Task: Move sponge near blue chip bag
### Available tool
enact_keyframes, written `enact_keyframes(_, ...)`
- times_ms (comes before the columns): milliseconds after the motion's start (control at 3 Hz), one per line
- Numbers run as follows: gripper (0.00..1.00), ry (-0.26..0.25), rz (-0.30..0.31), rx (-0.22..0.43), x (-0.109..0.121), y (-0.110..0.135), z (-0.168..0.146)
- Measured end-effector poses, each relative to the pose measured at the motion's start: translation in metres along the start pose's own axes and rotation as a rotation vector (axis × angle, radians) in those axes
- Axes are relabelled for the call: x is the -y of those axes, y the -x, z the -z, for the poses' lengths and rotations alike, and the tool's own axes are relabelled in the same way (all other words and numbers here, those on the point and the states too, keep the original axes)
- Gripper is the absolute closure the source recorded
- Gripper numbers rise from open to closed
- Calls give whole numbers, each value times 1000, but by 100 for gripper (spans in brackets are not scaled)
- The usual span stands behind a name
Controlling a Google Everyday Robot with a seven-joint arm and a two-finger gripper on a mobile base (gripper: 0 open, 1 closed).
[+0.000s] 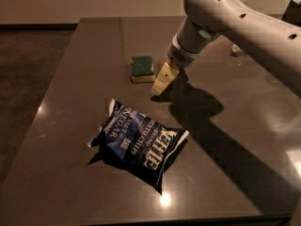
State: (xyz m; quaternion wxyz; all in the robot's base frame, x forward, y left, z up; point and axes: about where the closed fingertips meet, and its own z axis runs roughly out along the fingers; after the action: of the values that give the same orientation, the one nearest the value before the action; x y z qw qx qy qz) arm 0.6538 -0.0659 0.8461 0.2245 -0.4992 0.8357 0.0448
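The sponge (142,68), dark green on top with pale yellow foam below, lies on the dark table (61,102) left of centre. The blue chip bag (137,142), crinkled with white lettering, lies nearer the front, a little apart from the sponge. My gripper (162,80), with pale yellowish fingers, hangs from the white arm just to the right of the sponge, low over the table, and holds nothing that I can see.
The white arm (235,22) comes in from the upper right and casts a dark shadow (197,107) on the table right of the bag. The table's left edge and front edge border a dark floor (28,65).
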Motion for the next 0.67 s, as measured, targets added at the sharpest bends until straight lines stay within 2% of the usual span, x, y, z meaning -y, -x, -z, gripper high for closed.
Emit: enact_keyframes(667,0,32,-14,21,1,29,-19)
